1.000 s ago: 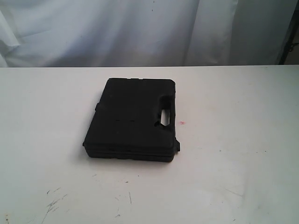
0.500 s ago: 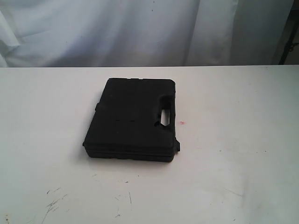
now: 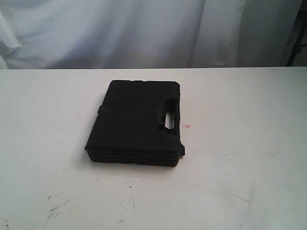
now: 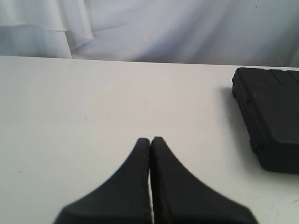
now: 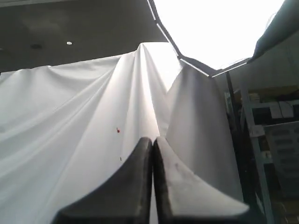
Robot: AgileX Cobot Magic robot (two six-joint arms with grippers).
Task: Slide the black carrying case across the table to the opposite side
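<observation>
The matte black case (image 3: 136, 122) lies flat on the white table (image 3: 240, 110), a little left of the middle, with its handle slot (image 3: 169, 121) along the right-hand edge. Neither arm shows in the exterior view. In the left wrist view my left gripper (image 4: 150, 140) is shut and empty above bare tabletop, and a corner of the case (image 4: 271, 116) lies well off to one side, apart from it. My right gripper (image 5: 152, 139) is shut with nothing in it, raised and pointing at the white curtain (image 5: 84, 140); the table and the case are out of that view.
A small red dot (image 3: 187, 126) marks the table just right of the case. Dark scuff marks (image 3: 55, 208) lie near the front left. The white curtain (image 3: 144, 33) hangs behind the table's far edge. A dark stand (image 3: 297, 33) is at the back right.
</observation>
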